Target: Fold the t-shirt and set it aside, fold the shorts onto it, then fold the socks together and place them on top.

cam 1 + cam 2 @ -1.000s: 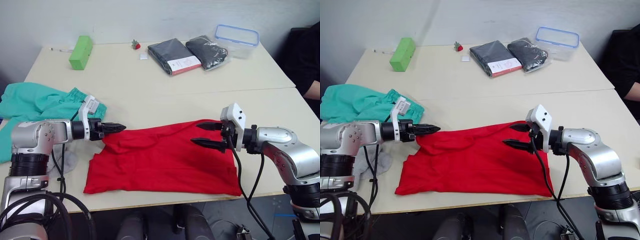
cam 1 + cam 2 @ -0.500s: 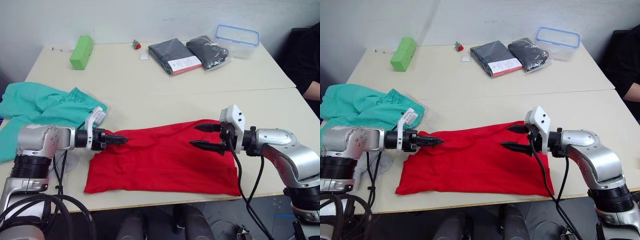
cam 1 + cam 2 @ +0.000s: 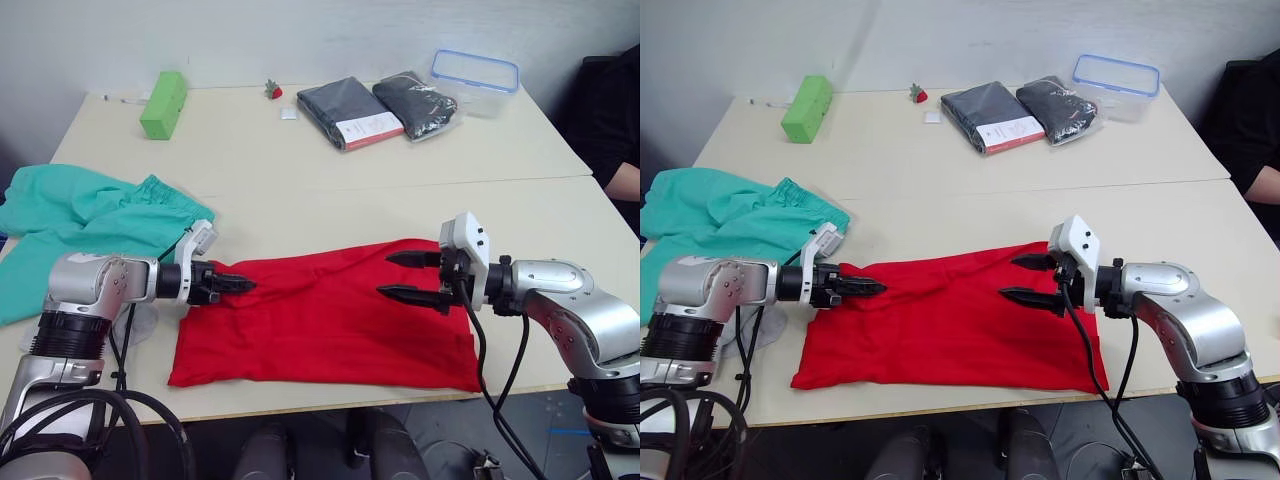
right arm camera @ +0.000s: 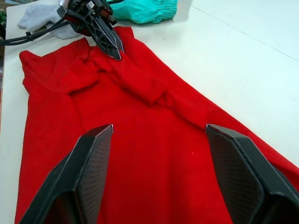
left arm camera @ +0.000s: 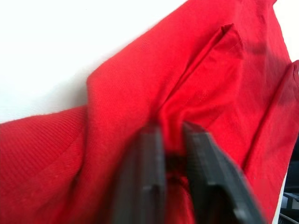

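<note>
The t-shirt (image 3: 325,315) lies spread on the near part of the table (image 3: 300,180), its long axis running from the robot's left to its right, parallel to the near table edge. The left hand (image 3: 235,284) sits at the shirt's left end, fingers drawn together and pinching a raised fold of red cloth at the far-left corner; the left wrist view shows the cloth caught between the two fingers (image 5: 145,186). The right hand (image 3: 412,277) hovers over the shirt's right half, its fingers spread wide apart and holding nothing, tips pointing toward the left hand. Each hand is thus nearest its own end of the garment, and the cloth stretches between them. The next move appears to be the left hand lifting its end toward the far side alone, while the right hand stays open and still. The shorts (image 3: 90,225) lie bunched at the left edge of the table, beyond the left arm. A grey piece of cloth, probably the socks (image 3: 140,322), lies under the left forearm.
</note>
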You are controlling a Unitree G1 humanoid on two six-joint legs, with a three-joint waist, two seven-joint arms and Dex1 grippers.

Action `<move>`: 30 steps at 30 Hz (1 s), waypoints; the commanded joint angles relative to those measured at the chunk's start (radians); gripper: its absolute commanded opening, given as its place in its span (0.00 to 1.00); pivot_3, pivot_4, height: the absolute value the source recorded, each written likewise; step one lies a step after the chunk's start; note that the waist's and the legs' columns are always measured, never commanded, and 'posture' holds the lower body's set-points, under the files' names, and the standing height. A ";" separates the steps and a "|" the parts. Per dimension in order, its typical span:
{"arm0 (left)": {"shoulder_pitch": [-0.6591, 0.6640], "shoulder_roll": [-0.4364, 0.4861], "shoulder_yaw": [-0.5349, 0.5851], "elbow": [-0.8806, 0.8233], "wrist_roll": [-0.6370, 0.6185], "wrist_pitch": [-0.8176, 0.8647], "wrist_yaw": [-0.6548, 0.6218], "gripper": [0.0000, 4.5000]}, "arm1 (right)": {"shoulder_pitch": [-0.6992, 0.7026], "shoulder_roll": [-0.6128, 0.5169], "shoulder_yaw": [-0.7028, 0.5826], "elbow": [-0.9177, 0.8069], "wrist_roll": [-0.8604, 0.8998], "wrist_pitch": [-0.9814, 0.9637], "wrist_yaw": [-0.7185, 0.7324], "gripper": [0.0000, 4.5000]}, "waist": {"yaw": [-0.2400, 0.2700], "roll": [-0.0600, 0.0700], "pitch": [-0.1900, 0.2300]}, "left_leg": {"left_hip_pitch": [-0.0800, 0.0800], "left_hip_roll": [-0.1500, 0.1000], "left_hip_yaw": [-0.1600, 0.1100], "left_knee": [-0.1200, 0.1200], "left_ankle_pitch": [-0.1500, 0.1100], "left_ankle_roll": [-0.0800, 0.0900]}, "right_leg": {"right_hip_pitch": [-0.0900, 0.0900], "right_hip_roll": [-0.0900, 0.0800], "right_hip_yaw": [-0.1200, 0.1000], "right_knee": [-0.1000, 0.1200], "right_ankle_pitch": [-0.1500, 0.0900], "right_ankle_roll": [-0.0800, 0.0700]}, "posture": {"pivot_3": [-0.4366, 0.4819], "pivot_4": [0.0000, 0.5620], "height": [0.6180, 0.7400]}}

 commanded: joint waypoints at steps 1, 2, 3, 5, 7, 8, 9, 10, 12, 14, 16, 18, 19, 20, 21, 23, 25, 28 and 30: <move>-0.020 0.008 0.027 -0.001 -0.006 0.004 -0.014 0.01 | -0.006 -0.017 -0.029 -0.036 0.014 -0.003 0.003 0.71 | 0.000 0.000 0.000 | 0.000 0.000 0.000 0.000 0.000 0.000 | 0.000 0.000 0.000 0.000 0.000 0.000 | 0.48 0.27 1.00; -0.022 0.007 0.030 0.002 -0.006 0.001 -0.014 0.01 | -0.004 -0.018 -0.029 -0.037 0.014 -0.003 0.003 0.71 | 0.000 0.000 0.000 | 0.000 0.000 0.000 0.000 0.000 0.000 | 0.000 0.000 0.000 0.000 0.000 0.000 | 0.48 0.27 1.00; -0.025 0.005 0.035 0.006 -0.004 -0.008 -0.012 0.01 | -0.001 -0.018 -0.029 -0.039 0.014 -0.005 0.003 0.71 | 0.000 0.000 0.000 | 0.000 0.000 0.000 0.000 0.000 0.000 | 0.000 0.000 0.000 0.000 0.000 0.000 | 0.48 0.27 1.00; -0.043 0.001 0.041 0.023 0.007 -0.040 -0.012 0.01 | -0.001 -0.018 -0.027 -0.038 0.012 -0.006 0.004 0.71 | 0.000 0.000 0.000 | 0.000 0.000 0.000 0.000 0.000 0.000 | 0.000 0.000 0.000 0.000 0.000 0.000 | 0.48 0.27 1.00; -0.069 0.002 0.037 0.041 0.031 -0.117 -0.027 0.01 | -0.003 -0.017 -0.024 -0.035 0.011 -0.008 0.006 0.71 | 0.001 0.000 0.000 | 0.000 0.000 0.000 0.000 0.000 0.000 | 0.000 0.000 0.000 0.000 0.000 0.000 | 0.48 0.27 1.00; -0.084 0.006 0.029 0.050 0.050 -0.168 -0.041 0.01 | -0.005 -0.017 -0.023 -0.034 0.010 -0.008 0.006 0.71 | 0.001 0.000 0.000 | 0.000 0.000 0.000 0.000 0.000 0.000 | 0.000 0.000 0.000 0.000 0.000 0.000 | 0.48 0.27 1.00; -0.101 0.010 0.022 0.061 0.068 -0.217 -0.058 0.01 | -0.006 -0.017 -0.022 -0.033 0.009 -0.009 0.006 0.71 | 0.001 0.000 0.000 | 0.000 0.000 0.000 0.000 0.000 0.000 | 0.000 0.000 0.000 0.000 0.000 0.000 | 0.48 0.27 1.00; -0.116 0.015 0.014 0.071 0.093 -0.282 -0.076 0.01 | -0.007 -0.016 -0.022 -0.032 0.009 -0.010 0.007 0.71 | 0.001 0.000 0.000 | 0.000 0.000 0.000 0.000 0.000 0.000 | 0.000 0.000 0.000 0.000 0.000 0.000 | 0.48 0.27 1.00; -0.137 0.016 0.007 0.092 0.132 -0.376 -0.102 0.01 | -0.007 -0.016 -0.021 -0.031 0.008 -0.010 0.007 0.71 | 0.001 0.000 0.000 | 0.000 0.000 0.000 0.000 0.000 0.000 | 0.000 0.000 -0.001 0.000 0.000 0.000 | 0.48 0.27 1.00; -0.175 0.017 -0.001 0.147 0.190 -0.502 -0.123 0.01 | -0.007 -0.016 -0.019 -0.028 0.006 -0.013 0.008 0.71 | 0.001 0.000 0.000 | 0.000 0.000 0.000 0.000 0.000 0.000 | 0.000 0.000 -0.001 0.000 0.000 0.000 | 0.48 0.27 1.00; -0.216 0.009 -0.011 0.197 0.262 -0.692 -0.143 0.01 | -0.007 -0.014 -0.015 -0.023 0.003 -0.016 0.010 0.71 | 0.001 0.000 0.000 | 0.000 0.000 0.000 0.000 0.000 0.000 | 0.000 0.001 -0.001 0.000 0.000 0.000 | 0.48 0.27 1.00; -0.228 -0.001 -0.030 0.224 0.340 -0.982 -0.189 0.01 | -0.006 -0.012 -0.011 -0.021 0.001 -0.017 0.011 0.71 | 0.001 0.000 0.000 | 0.000 0.000 0.001 0.000 0.000 0.000 | 0.000 0.001 -0.003 0.000 0.000 0.000 | 0.48 0.27 1.00; -0.231 -0.011 -0.032 0.238 0.362 -1.090 -0.207 0.01 | -0.006 -0.011 -0.010 -0.020 0.001 -0.017 0.012 0.71 | 0.002 0.000 0.000 | 0.000 0.000 0.001 0.000 0.000 0.000 | 0.000 0.001 -0.004 -0.001 0.000 0.000 | 0.48 0.27 1.00; -0.237 -0.025 -0.028 0.252 0.390 -1.205 -0.199 0.01 | -0.006 -0.011 -0.009 -0.019 0.000 -0.017 0.012 0.71 | 0.002 0.000 0.000 | 0.000 0.000 0.001 0.000 0.000 0.000 | -0.001 0.001 -0.005 -0.001 0.000 0.000 | 0.48 0.27 1.00; -0.244 -0.038 -0.024 0.265 0.414 -1.296 -0.181 0.01 | -0.006 -0.010 -0.007 -0.019 -0.001 -0.018 0.012 0.71 | 0.002 0.000 0.000 | -0.001 0.000 0.001 0.000 0.000 0.000 | -0.001 0.000 -0.005 -0.001 0.000 0.000 | 0.48 0.27 1.00; -0.255 -0.060 -0.015 0.283 0.478 -1.492 -0.115 0.01 | -0.004 -0.010 -0.008 -0.017 -0.002 -0.018 0.011 0.71 | 0.003 0.000 0.000 | -0.001 0.000 0.002 0.000 0.000 0.000 | -0.001 0.000 -0.006 -0.001 0.000 0.000 | 0.48 0.27 1.00; -0.233 -0.064 -0.020 0.264 0.528 -1.656 -0.094 0.01 | -0.002 -0.009 -0.011 -0.015 -0.002 -0.018 0.008 0.71 | 0.003 0.000 0.000 | -0.001 0.000 0.002 0.000 0.000 0.000 | -0.001 0.000 -0.007 -0.001 0.000 0.001 | 0.48 0.27 1.00; -0.167 -0.056 -0.038 0.230 0.588 -1.841 -0.081 0.01 | 0.005 -0.012 -0.013 -0.012 -0.006 -0.022 0.009 0.71 | 0.000 0.000 0.000 | 0.000 0.000 0.002 0.000 0.000 0.001 | -0.001 -0.001 -0.007 -0.001 0.000 0.001 | 0.48 0.27 1.00; -0.100 -0.046 -0.040 0.196 0.607 -1.901 -0.072 0.01 | 0.006 -0.013 -0.016 -0.004 -0.012 -0.024 0.007 0.71 | -0.002 0.000 0.000 | 0.000 0.000 0.002 0.000 0.000 0.000 | -0.001 -0.001 -0.008 -0.001 0.000 0.001 | 0.48 0.27 1.00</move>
